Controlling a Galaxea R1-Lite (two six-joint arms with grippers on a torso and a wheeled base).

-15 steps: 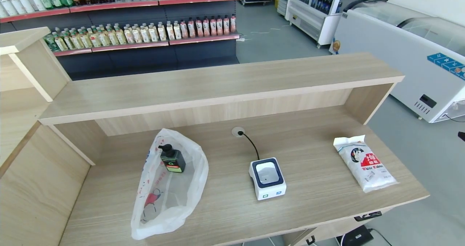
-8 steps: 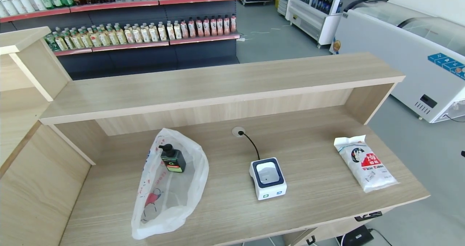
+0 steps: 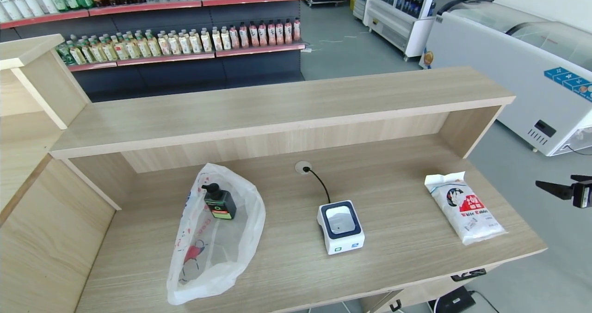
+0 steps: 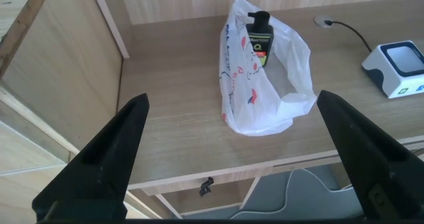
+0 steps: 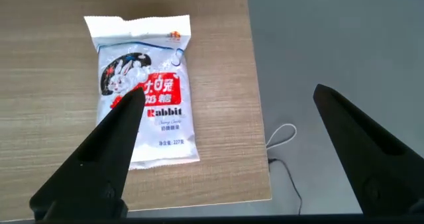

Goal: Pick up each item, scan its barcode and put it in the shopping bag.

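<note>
Lying flat near the right end of the pale wood-grain counter [image 3: 397, 243], the candy bag [image 3: 464, 207] is a glossy white pillow pouch with a crimped top seal, a rabbit drawing and a red patch. The right gripper [image 5: 226, 93] hangs just off the counter's right edge, beside the pouch and clear of it. Its two black tapered fingers are spread wide with nothing between them. From that wrist you also catch a thin pale cord [image 5: 281, 136] looped on the grey floor.

On the left half lies the shopping bag [image 3: 215, 239], thin crinkled translucent plastic with red and blue print. A dark pump bottle [image 3: 220, 202] sits inside at its far end. Between the two stands the scanner [image 3: 341, 226], a white rounded box with a blue-framed glass window and a black cable [image 3: 319, 181].

The left gripper [image 4: 232, 97] hovers off the near left side of the counter, jaws likewise wide apart and empty. Its camera adds a small dark drawer pull [image 4: 207, 186] under the front edge.
</note>
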